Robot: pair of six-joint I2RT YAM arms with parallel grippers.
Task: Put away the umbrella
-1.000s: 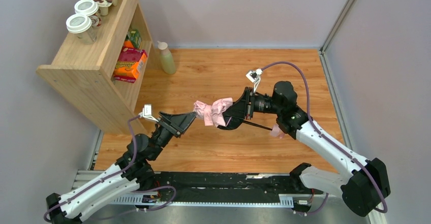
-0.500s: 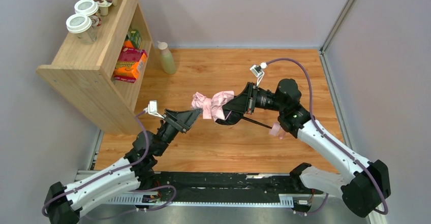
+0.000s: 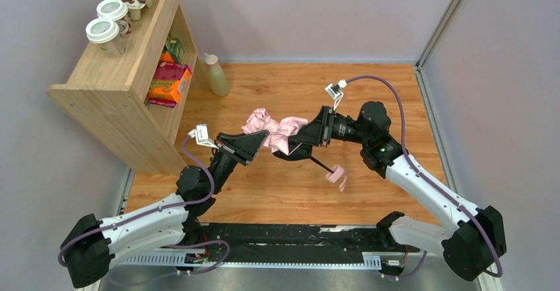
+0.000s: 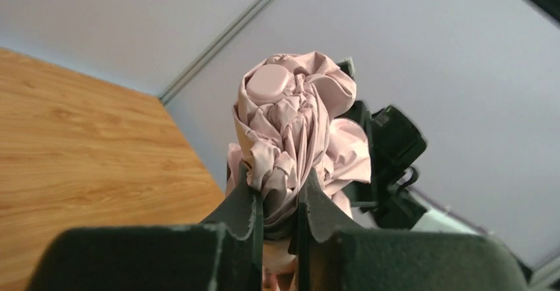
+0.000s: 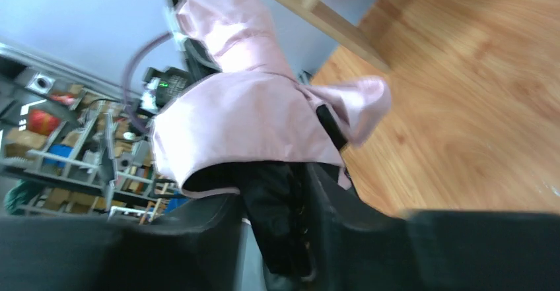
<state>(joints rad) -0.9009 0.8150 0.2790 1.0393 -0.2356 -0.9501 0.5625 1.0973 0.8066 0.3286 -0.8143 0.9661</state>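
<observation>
My left gripper [image 4: 280, 198] clamps the umbrella [image 3: 272, 127] above mid-counter [image 3: 277, 192] while my right gripper opens; shelf [image 3: 112, 83] at left rear corner, grey walls [image 3: 297, 14] around.

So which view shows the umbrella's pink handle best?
The top external view: the handle shows whole at the end of the shaft. The left wrist view shows only bunched canopy; the right wrist view likewise, no handle.

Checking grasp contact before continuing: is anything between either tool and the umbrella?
Nothing visible does. The left tool is shut directly on the umbrella, gripping its pink canopy; the right tool is opening at the opposite end.
</observation>
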